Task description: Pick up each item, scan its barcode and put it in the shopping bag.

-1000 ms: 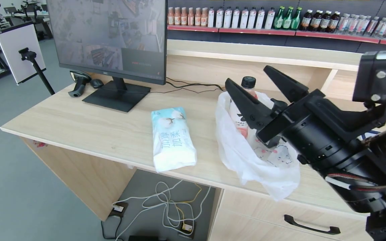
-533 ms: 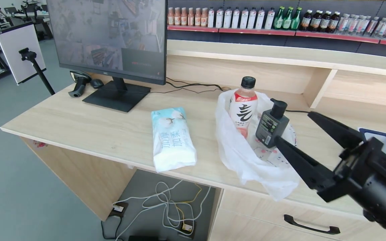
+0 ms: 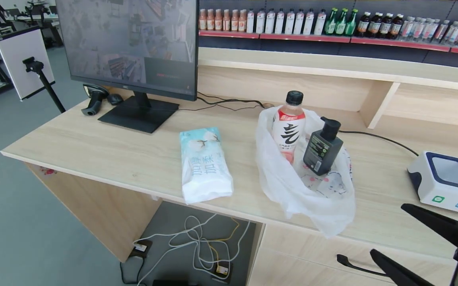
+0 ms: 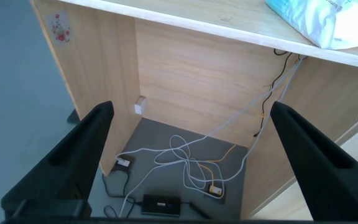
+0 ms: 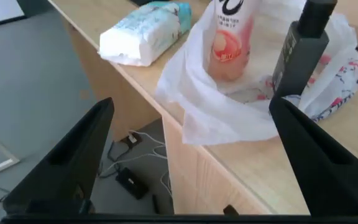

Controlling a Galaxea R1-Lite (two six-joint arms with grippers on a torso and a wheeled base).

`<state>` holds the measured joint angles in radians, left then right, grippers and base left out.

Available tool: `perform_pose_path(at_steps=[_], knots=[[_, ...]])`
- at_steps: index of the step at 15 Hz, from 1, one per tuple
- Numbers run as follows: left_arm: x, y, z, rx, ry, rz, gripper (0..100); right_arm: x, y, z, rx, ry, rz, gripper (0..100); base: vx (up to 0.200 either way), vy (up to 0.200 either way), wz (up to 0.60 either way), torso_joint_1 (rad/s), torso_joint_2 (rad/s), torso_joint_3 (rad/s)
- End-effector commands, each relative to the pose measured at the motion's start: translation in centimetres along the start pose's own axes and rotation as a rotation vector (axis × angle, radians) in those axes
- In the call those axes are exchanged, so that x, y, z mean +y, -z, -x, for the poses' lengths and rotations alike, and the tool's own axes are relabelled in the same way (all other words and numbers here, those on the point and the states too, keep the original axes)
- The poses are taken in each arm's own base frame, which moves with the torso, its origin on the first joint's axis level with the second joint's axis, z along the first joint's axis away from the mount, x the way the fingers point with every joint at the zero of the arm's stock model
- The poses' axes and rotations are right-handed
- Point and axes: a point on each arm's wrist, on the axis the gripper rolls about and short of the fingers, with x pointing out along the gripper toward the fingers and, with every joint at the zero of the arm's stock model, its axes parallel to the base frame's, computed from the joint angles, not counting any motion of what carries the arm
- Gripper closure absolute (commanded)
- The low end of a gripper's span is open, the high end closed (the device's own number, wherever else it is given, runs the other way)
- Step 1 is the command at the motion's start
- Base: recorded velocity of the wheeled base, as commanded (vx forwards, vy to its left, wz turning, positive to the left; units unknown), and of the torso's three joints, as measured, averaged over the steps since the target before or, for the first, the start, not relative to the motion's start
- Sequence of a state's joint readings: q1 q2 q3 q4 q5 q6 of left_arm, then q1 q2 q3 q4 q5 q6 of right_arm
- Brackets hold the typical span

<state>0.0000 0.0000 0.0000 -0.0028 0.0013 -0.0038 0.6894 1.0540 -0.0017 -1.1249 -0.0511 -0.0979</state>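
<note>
Lying flat, tissue pack point(image 3: 205, 165) lengthwise front-to-back on counter point(image 3: 94, 147); left gripper point(image 4: 191, 109), right gripper point(image 3: 388, 229) released.

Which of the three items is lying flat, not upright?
The tissue pack, on the desk; the drink bottle and pump bottle stand inside the shopping bag.

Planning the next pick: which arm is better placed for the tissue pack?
Probably left: the left gripper hangs below the tissue pack; the shopping bag stands between it and the right gripper.
</note>
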Motion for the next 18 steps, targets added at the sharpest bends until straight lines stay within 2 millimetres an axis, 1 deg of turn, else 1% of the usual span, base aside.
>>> perform_pose_path(at_steps=[1, 3, 5, 8, 9, 11, 12, 14, 15, 16, 17, 18], knots=[[0.0, 0.0, 0.0, 0.000, 0.000, 0.001, 0, 0.1, 0.5, 4.3, 0.019, -0.045, 0.024, 0, 0.000, 0.000, 0.00, 0.000, 0.00, 0.000], [0.0, 0.0, 0.0, 0.000, 0.000, 0.001, 0, 0.1, 2.1, 7.2, 0.086, -0.076, 0.032, 0, 0.000, 0.000, 0.00, 0.000, 0.00, 0.000], [0.0, 0.0, 0.0, 0.000, 0.000, 0.001, 0, 0.0, 3.3, 9.3, 0.116, -0.093, 0.038, 0, 0.000, 0.000, 0.00, 0.000, 0.00, 0.000], [0.0, 0.0, 0.0, 0.000, 0.000, 0.001, 0, 0.0, 3.9, 10.1, 0.099, -0.111, 0.053, 0, 0.000, 0.000, 0.00, 0.000, 0.00, 0.000], [0.0, 0.0, 0.0, 0.000, 0.000, 0.001, 0, -0.1, 4.4, 10.6, 0.113, -0.114, 0.050, 0, 0.000, 0.000, 0.00, 0.000, 0.00, 0.000], [0.0, 0.0, 0.0, 0.000, 0.000, 0.001, 0, -0.1, 6.1, 12.1, 0.152, -0.120, 0.055, 0, 0.000, 0.000, 0.00, 0.000, 0.00, 0.000], [0.0, 0.0, 0.0, 0.000, 0.000, 0.001, 0, -0.1, 6.3, 12.8, 0.150, -0.132, 0.047, 0, 0.000, 0.000, 0.00, 0.000, 0.00, 0.000], [0.0, 0.0, 0.0, 0.000, 0.000, 0.001, 0, -0.1, 6.2, 12.8, 0.139, -0.128, 0.035, 0, 0.000, 0.000, 0.00, 0.000, 0.00, 0.000], [0.0, 0.0, 0.0, 0.000, 0.000, 0.001, 0, -0.1, 6.2, 12.8, 0.144, -0.124, -0.003, 0, 0.000, 0.000, 0.00, 0.000, 0.00, 0.000], [0.0, 0.0, 0.0, 0.000, 0.000, -0.001, 0, 0.0, 6.2, 12.6, 0.178, -0.053, -0.052, 0, 0.000, 0.000, 0.00, 0.000, 0.00, 0.000], [0.0, 0.0, 0.0, 0.000, 0.000, -0.001, 0, 0.1, 6.2, 12.5, 0.199, 0.004, -0.057, 0, 0.000, 0.000, 0.00, 0.000, 0.00, 0.000], [0.0, 0.0, 0.0, 0.000, 0.000, -0.001, 0, 0.3, 6.2, 12.2, 0.244, 0.208, -0.053, 0, 0.000, 0.000, 0.00, 0.000, 0.00, 0.000]])
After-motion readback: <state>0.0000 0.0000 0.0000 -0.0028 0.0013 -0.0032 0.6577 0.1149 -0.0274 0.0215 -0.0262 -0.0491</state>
